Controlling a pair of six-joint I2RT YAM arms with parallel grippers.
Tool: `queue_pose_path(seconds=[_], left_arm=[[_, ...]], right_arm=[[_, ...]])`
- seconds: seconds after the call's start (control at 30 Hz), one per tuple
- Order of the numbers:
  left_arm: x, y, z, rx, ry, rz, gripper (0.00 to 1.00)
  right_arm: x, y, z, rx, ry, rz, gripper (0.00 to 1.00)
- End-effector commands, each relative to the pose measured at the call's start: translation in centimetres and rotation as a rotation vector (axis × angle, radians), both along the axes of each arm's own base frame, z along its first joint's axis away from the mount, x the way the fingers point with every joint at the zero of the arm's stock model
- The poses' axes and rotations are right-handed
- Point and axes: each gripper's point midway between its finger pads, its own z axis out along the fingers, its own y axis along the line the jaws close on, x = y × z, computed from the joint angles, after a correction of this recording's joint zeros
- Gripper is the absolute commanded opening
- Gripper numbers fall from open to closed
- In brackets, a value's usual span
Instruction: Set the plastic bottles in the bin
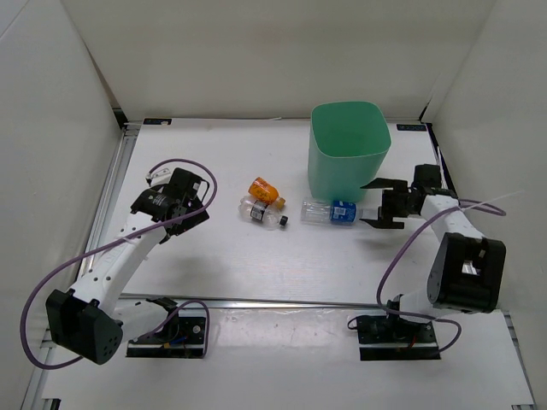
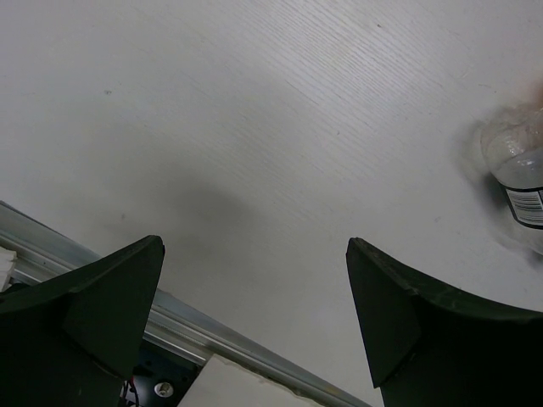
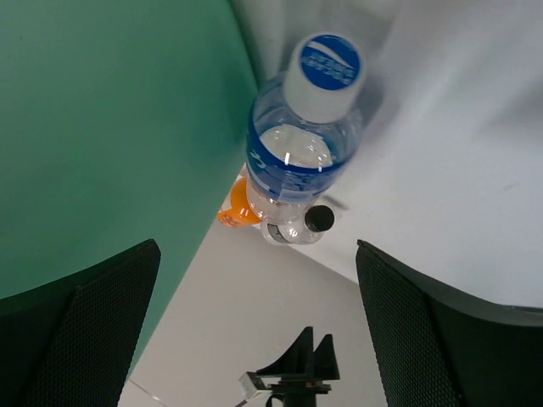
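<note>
The mint-green bin (image 1: 349, 145) stands at the back right; its wall fills the left of the right wrist view (image 3: 102, 127). The blue-label bottle (image 1: 329, 211) lies in front of it, cap towards my right gripper (image 1: 373, 205), which is open, empty and just right of the cap. It also shows in the right wrist view (image 3: 301, 144), ahead of the open right gripper (image 3: 257, 252). The orange bottle (image 1: 265, 191) and the black-cap bottle (image 1: 261, 213) lie mid-table. My left gripper (image 1: 202, 203) is open and empty, left of them (image 2: 254, 248). The red-cap bottle is out of view.
White walls enclose the table. A metal rail (image 1: 282, 301) runs along the near edge, and it also shows under the left fingers in the left wrist view (image 2: 212, 335). The black-cap bottle's base (image 2: 519, 182) shows at that view's right edge.
</note>
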Motion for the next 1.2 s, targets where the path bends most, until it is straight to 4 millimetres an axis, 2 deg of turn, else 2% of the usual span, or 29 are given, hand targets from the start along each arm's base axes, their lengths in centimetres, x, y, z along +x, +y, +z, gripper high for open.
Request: queue_pose_path(seconds=[0.0, 0.23, 0.3, 0.43, 0.5, 0.53, 0.7, 0.9, 0.97, 1.1, 1.17], left_arm=[[-0.1, 0.1, 0.5, 0.006, -0.019, -0.01, 1.0], [-0.7, 1.0, 0.2, 0.043, 0.003, 0.011, 1.0], [-0.7, 1.0, 0.2, 0.043, 0.003, 0.011, 1.0], [-0.7, 1.0, 0.2, 0.043, 0.003, 0.011, 1.0], [-0.9, 1.0, -0.1, 0.051, 0.019, 0.01, 1.0], [-0.9, 1.0, -0.1, 0.051, 0.02, 0.01, 1.0], [-1.3, 1.2, -0.4, 0.066, 0.048, 0.002, 1.0], [-1.9, 1.8, -0.8, 0.095, 0.072, 0.008, 1.0], [-2.0, 1.8, -1.0, 0.098, 0.088, 0.015, 1.0], [-2.4, 2.0, -1.3, 0.105, 0.105, 0.015, 1.0], [-2.4, 2.1, -1.3, 0.113, 0.102, 0.018, 1.0]], right_arm=[[1.6, 0.2, 0.2, -0.057, -0.057, 0.034, 0.99], [1.7, 1.0, -1.8, -0.051, 0.01, 0.053, 0.99], [1.4, 2.0, -2.5, -0.049, 0.032, 0.081, 0.99], [2.0, 3.3, -3.6, -0.047, 0.057, 0.121, 0.99], [2.6, 3.3, -3.6, -0.047, 0.057, 0.121, 0.99], [2.4, 3.7, -4.4, -0.045, 0.081, 0.133, 0.99], [3.2, 3.8, -5.5, -0.052, 0.107, 0.139, 0.99], [2.5, 4.8, -7.6, -0.058, 0.168, 0.168, 0.99], [2.6, 4.9, -7.8, -0.049, 0.165, 0.171, 0.96], [2.3, 5.4, -9.0, -0.039, 0.197, 0.184, 0.82], [2.3, 5.4, -9.0, -0.039, 0.197, 0.184, 0.74]])
